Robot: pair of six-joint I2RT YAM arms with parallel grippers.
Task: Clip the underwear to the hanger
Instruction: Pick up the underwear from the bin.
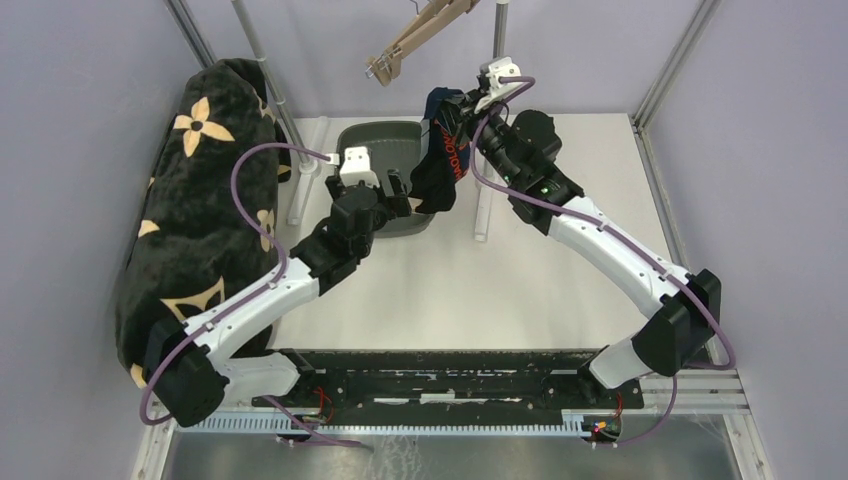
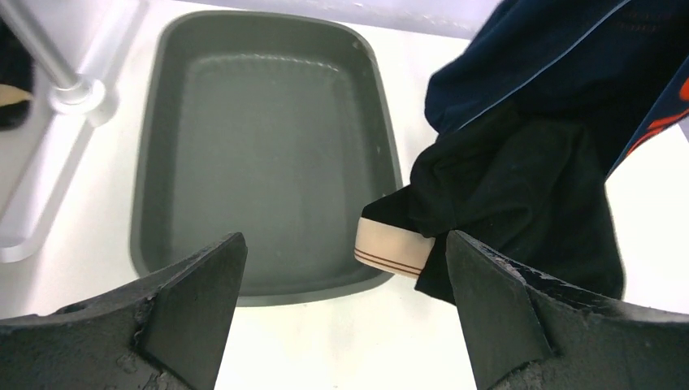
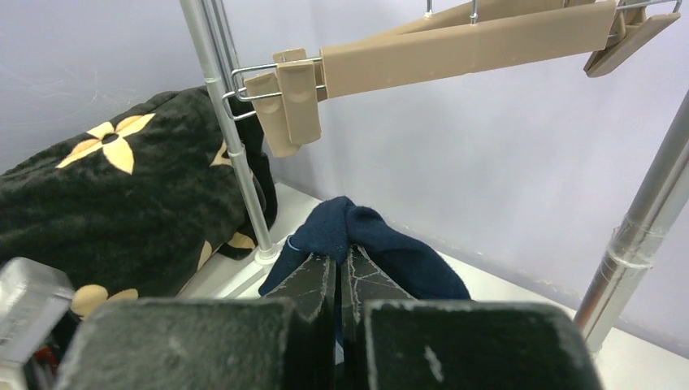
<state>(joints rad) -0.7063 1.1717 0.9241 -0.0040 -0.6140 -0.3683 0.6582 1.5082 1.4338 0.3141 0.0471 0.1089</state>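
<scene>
Dark navy underwear with orange lettering hangs from my right gripper, which is shut on its top edge; navy cloth bulges past the shut fingertips. The tan clip hanger hangs above and left of that gripper, its left clip closed with nothing in it. My left gripper stands open just left of the hanging underwear. A cream waistband piece dangles between its fingers, touching neither.
A dark grey tray lies on the white table under the left gripper. A black blanket with gold flowers drapes over the left frame. Metal posts stand at the back, one on each side.
</scene>
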